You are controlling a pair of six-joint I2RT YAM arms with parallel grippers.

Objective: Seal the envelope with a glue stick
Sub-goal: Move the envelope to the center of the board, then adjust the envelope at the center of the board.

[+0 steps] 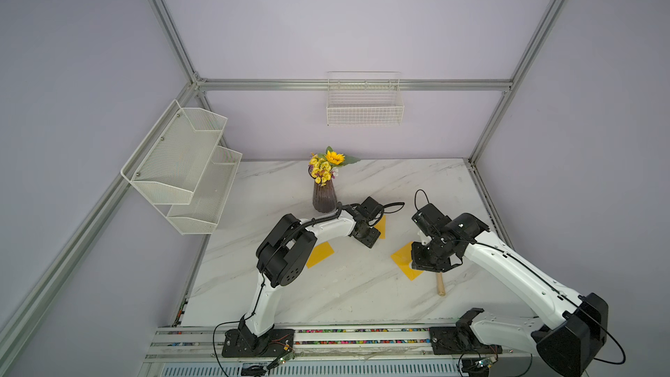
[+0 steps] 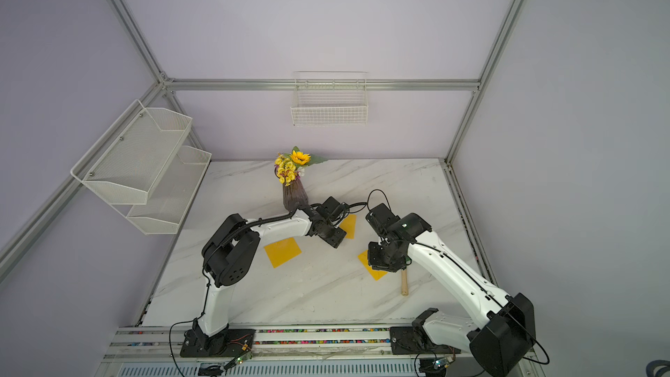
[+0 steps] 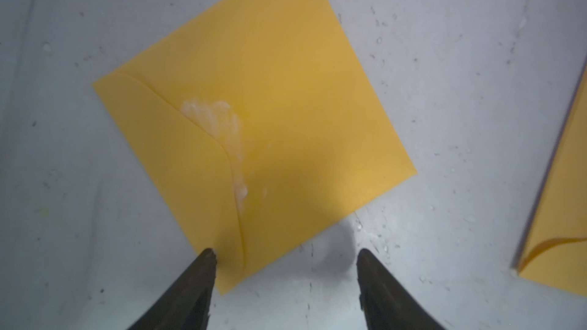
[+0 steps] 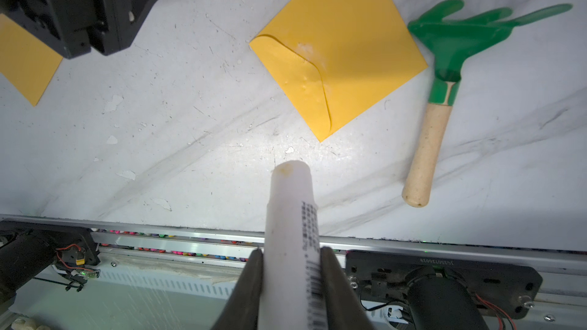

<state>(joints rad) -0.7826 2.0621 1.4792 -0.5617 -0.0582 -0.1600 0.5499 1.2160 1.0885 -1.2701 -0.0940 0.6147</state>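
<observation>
Though beside the envelope [image 4: 343, 55], a rake [image 4: 444, 90].

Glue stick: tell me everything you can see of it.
The glue stick is a white plastic cylinder with a dark-printed label and barcode along one side. Its rounded far end carries a faint yellowish smear. The right tool is shut on its labelled body, holding it apart from the yellow envelope on the marble table.

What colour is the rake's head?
The rake's head is green; clearest in the right wrist view.
</observation>
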